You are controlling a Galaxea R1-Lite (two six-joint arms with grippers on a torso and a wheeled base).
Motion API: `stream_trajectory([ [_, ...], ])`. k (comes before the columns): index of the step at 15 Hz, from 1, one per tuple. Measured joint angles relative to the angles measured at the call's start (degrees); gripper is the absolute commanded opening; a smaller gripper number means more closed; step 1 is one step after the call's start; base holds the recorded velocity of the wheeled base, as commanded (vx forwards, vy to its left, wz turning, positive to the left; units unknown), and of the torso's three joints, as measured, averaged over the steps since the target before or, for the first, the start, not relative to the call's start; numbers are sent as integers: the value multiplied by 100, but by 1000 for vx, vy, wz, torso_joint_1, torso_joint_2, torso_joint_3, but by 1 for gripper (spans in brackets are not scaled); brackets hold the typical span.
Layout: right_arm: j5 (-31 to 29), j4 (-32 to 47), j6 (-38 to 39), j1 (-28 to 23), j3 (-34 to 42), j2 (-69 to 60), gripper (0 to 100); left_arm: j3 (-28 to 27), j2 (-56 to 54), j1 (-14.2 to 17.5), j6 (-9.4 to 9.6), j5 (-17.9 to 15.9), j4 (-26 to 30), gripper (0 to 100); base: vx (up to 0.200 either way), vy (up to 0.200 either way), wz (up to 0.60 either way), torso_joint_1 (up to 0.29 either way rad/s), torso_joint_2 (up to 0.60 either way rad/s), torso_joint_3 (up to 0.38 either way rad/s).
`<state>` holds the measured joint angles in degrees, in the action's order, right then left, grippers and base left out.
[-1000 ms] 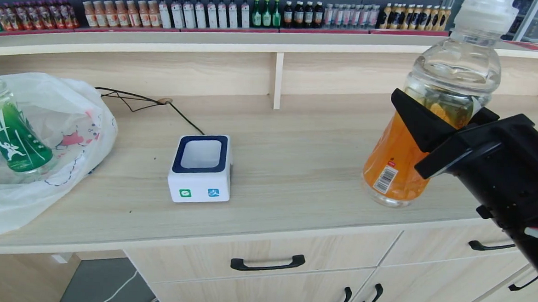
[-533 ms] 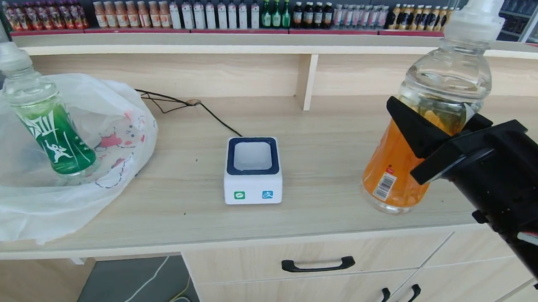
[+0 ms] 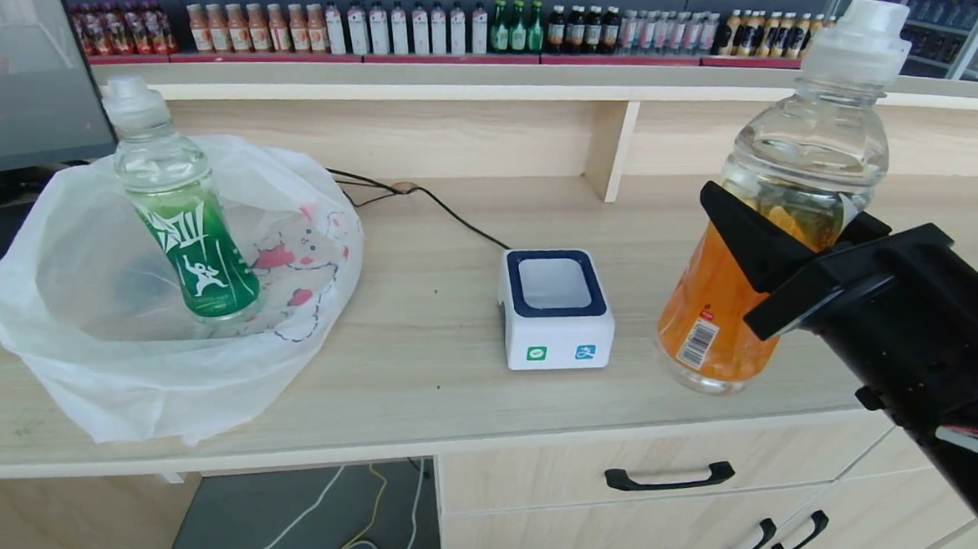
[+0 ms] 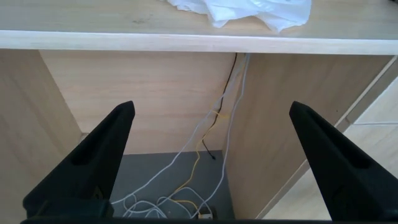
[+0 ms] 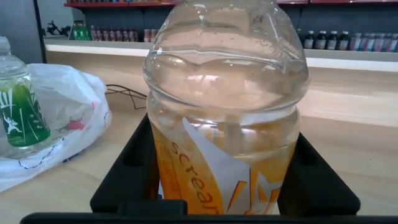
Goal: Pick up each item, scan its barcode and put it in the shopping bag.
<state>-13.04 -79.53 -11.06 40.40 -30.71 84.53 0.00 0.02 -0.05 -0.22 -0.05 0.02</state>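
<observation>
The orange bottle (image 3: 730, 304) stands upright at the frame's right, pinched mid-height between the fingers of the right gripper (image 3: 801, 228). The scanner (image 3: 556, 307) sits just left of the bottle on the tabletop (image 3: 417, 363), with the shopping bag (image 3: 75, 353) at far left. The fingers of the left gripper (image 4: 211, 112) are spread and empty.

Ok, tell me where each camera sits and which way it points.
Head view: on the head, looking down at counter, scanner, shopping bag; right end effector shows, clamping the orange bottle.
Left wrist view: low, facing cables under the counter edge; left end effector open.
Right wrist view: behind the orange bottle it grips, facing the shelved drinks.
Shared: green bottle in the bag, head and right wrist.
</observation>
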Motion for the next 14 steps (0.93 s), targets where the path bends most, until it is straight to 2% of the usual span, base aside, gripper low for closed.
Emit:
stream_trajectory([
  [3, 5, -12, 4, 2, 4, 0, 0, 0, 0, 2, -2, -5, -12, 100, 0, 200, 0, -1, 4, 2],
  [11, 73, -15, -93, -13, -43, -22, 0, 0, 0, 0, 6, -5, -5, 100, 0, 0, 0, 0, 0, 0],
  [14, 366, 7, -405, 0, -127, -44, 0, 0, 0, -9, 6, -2, -2, 100, 0, 0, 0, 0, 0, 0],
])
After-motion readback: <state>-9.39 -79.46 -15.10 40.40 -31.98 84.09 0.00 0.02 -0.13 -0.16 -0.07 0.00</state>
